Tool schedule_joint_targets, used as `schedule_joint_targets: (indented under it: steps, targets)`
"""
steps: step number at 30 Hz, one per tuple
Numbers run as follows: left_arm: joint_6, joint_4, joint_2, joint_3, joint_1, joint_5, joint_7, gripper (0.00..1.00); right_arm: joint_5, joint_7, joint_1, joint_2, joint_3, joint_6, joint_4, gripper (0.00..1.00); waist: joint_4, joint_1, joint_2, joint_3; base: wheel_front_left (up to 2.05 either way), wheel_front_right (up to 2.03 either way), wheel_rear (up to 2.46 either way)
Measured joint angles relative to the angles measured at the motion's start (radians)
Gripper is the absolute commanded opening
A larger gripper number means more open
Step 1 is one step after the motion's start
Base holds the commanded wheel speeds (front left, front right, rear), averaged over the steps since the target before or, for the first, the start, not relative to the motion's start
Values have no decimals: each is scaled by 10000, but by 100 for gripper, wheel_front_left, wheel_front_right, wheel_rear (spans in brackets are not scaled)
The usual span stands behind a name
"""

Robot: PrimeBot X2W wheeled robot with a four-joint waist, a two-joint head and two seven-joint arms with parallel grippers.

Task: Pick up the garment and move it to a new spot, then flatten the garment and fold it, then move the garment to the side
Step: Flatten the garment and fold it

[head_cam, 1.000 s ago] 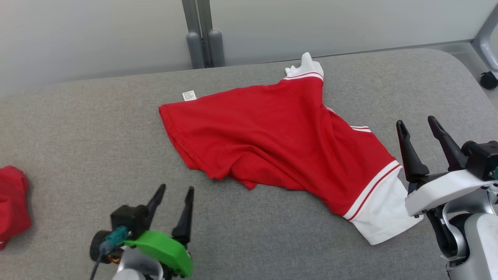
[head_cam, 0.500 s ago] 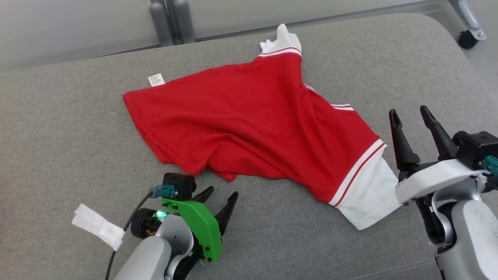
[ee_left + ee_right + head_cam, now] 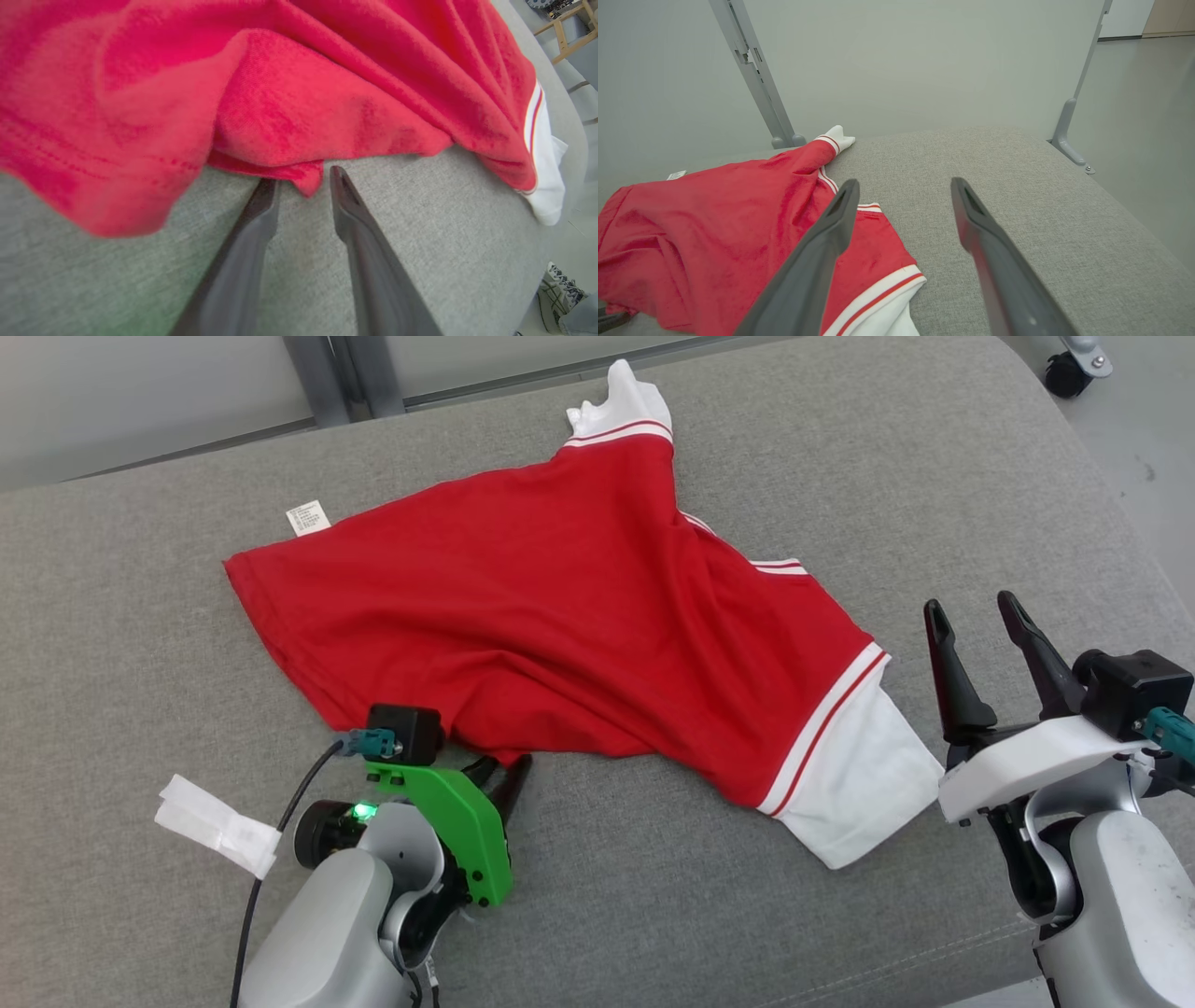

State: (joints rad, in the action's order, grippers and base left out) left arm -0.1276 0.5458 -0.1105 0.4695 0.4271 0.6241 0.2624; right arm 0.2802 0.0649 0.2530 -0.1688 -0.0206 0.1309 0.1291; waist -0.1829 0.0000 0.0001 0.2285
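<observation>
while bent over the grey cushion (image 3: 140, 663), looks down on the red garment (image 3: 560, 616) sprawled across its middle, crumpled rather than flat, long axis running from the hem and small label (image 3: 307, 517) at 10 o'clock down to the white sleeve (image 3: 859, 803) at 4 o'clock. has the left gripper (image 3: 507, 767) at 6 o'clock of the cloth, right at the near edge, fingers aimed toward 12 o'clock. shows, along the left wrist view, jaws drawn narrow with a gap between, and a pointed hem fold (image 3: 307, 185) poking into that gap from 12 o'clock; cannot tell whether pinched, looks loose. holds the right gripper (image 3: 971, 607) out at 3 o'clock, just beside the white sleeve but apart from it, jaws wide and empty, sleeve lying toward 9 o'clock of them. makes the left arm plainly the nearer one to the cloth. reads as the flattening stage: calls for a firm bite on the fold straight ahead at 12 o'clock, then a pull to spread the cloth. risks catching one thin layer only and dragging the rest along the cushion; might go easier with the right taking the sleeve at the 4 o'clock end, given the length of the cloth along that axis.
</observation>
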Motion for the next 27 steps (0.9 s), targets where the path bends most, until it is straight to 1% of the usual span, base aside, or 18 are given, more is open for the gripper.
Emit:
schedule_joint_targets:
  steps: [1, 2, 8, 11, 13, 14, 17, 19, 23, 27]
  targets:
    - [0, 59, 12, 6, 39, 6, -15, 24, 0, 17, 7, -2, 10, 0, 17, 100, 5, 0, 0, 3, 0, 0, 0]
    - [0, 100, 17, 21, 60, 25, -56, 1, 0, 31, 18, -6, 23, -2, 38, 100, 19, 0, 0, 1, 0, 0, 0]
    - [0, -27, 27, 293, 8, 188, -155, 0, -27, 42, -12, -36, 167, 0, 167, 100, 214, 0, 0, -164, 0, 0, 0]
    - [0, -617, -21, 387, -237, 571, -299, 0, -27, 17, -77, -94, 234, -2, 228, 100, 358, 0, 0, -347, 0, 0, 0]
    - [-13, -1310, -247, 529, -506, 677, -238, 0, -25, -86, -241, -144, 295, 0, 261, 100, 522, 0, 0, -530, 0, 0, 0]
    - [-13, -1570, -395, 558, -664, 773, -123, 0, -23, -125, -302, -161, 336, 0, 267, 100, 590, 0, 0, -595, 0, 0, 0]
    - [-13, -2539, -1124, 698, -1268, 1041, 385, 0, -21, -376, -488, -217, 416, 0, 244, 100, 879, 0, 0, -793, 0, 0, 0]
    - [-13, -3206, -1758, 813, -1596, 1055, 815, 0, -21, -479, -599, -249, 481, 0, 217, 100, 1088, 0, -1, -916, 0, 0, 0]
    - [-13, -4270, -2823, 936, -2326, 1197, 1707, 0, -21, -646, -648, -242, 535, 0, 100, 100, 1448, 0, -1, -1086, 0, 0, 0]
    - [125, -5028, -3545, 857, -2858, 1329, 2261, 0, -21, -826, -682, -251, 552, 0, 23, 100, 1676, 1, -1, -1181, 0, 0, 0]
